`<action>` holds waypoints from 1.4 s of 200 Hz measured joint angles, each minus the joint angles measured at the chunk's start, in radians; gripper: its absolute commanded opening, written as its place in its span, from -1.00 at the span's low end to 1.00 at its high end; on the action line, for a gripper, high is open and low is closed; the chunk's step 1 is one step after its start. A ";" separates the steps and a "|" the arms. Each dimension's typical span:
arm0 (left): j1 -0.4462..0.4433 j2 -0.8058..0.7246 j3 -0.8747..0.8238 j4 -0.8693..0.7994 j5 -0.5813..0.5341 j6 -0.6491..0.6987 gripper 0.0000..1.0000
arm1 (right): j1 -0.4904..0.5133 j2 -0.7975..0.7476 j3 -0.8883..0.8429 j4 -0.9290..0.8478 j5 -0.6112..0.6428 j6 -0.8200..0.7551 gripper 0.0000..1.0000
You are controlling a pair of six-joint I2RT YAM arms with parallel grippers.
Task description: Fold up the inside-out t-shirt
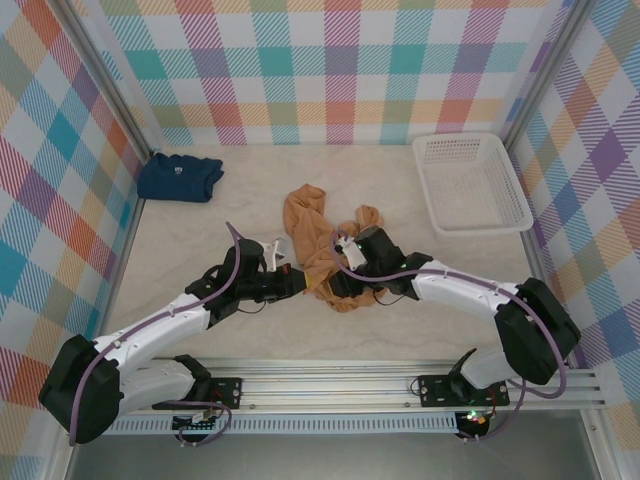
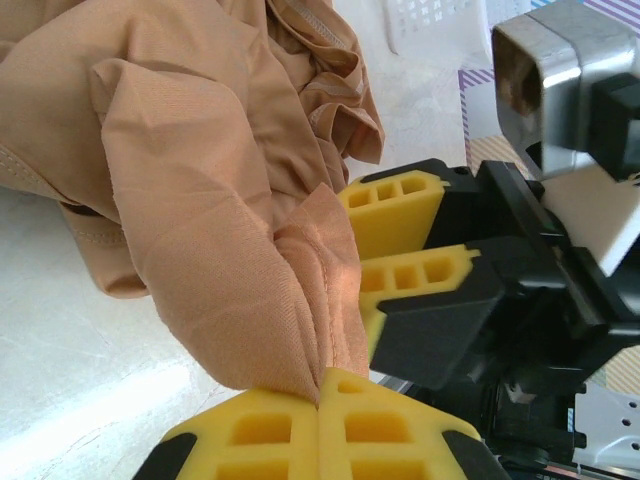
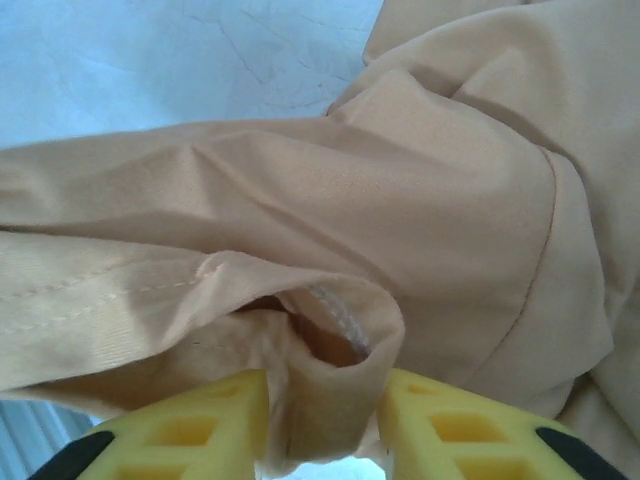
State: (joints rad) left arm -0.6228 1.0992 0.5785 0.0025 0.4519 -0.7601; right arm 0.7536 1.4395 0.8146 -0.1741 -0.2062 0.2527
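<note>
Pinched together, the left gripper clamps a fold of the t-shirt, and the right gripper is closing around a rolled hem just beside it. Crumpled and tan, the t-shirt lies mid-way across the table, bunched between both grippers.

A folded navy shirt lies far left on the table, a white basket far right.

No legible text; white mark on navy shirt unreadable.
</note>
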 measured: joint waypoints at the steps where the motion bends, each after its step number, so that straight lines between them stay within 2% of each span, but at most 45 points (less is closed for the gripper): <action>1: 0.000 0.000 0.000 0.000 0.000 0.000 -1.00 | 0.000 0.000 0.000 0.000 0.001 -0.002 -0.66; 13: 0.000 0.000 0.000 0.000 0.000 0.000 -1.00 | 0.000 -0.002 0.000 -0.011 0.032 0.002 -0.80; 33: 0.000 0.000 0.000 -0.007 -0.007 0.000 -1.00 | 0.000 -0.022 0.000 -0.036 0.086 0.003 -0.86; 76: 0.000 -0.001 0.000 -0.045 -0.035 0.000 -1.00 | 0.000 -0.108 -0.044 -0.055 0.147 0.016 -0.86; 151: 0.011 -0.001 -0.003 -0.055 -0.061 -0.014 -0.99 | 0.006 -0.259 -0.208 0.035 0.128 -0.002 -0.83; 186: 0.016 -0.001 -0.008 -0.053 -0.061 -0.022 -1.00 | 0.005 -0.272 -0.239 0.086 0.099 -0.020 -0.67; 222: 0.018 -0.002 -0.017 -0.050 -0.065 -0.034 -1.00 | 0.005 -0.334 -0.290 0.114 0.043 -0.055 -0.34; 250: 0.032 -0.037 -0.024 -0.080 -0.088 -0.032 -1.00 | 0.002 -0.369 -0.263 0.075 0.100 -0.049 -0.13; 267: 0.063 -0.097 -0.026 -0.117 -0.107 -0.030 -1.00 | -0.050 -0.340 -0.182 -0.013 0.161 -0.011 -0.06; 280: 0.097 -0.156 -0.026 -0.141 -0.126 -0.026 -1.00 | -0.140 -0.300 -0.108 -0.062 0.180 0.029 -0.03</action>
State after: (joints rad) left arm -0.5262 0.9428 0.5522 -0.1387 0.3260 -0.7860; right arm 0.6140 1.1393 0.7063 -0.2359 -0.0261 0.2813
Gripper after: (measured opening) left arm 0.052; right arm 0.476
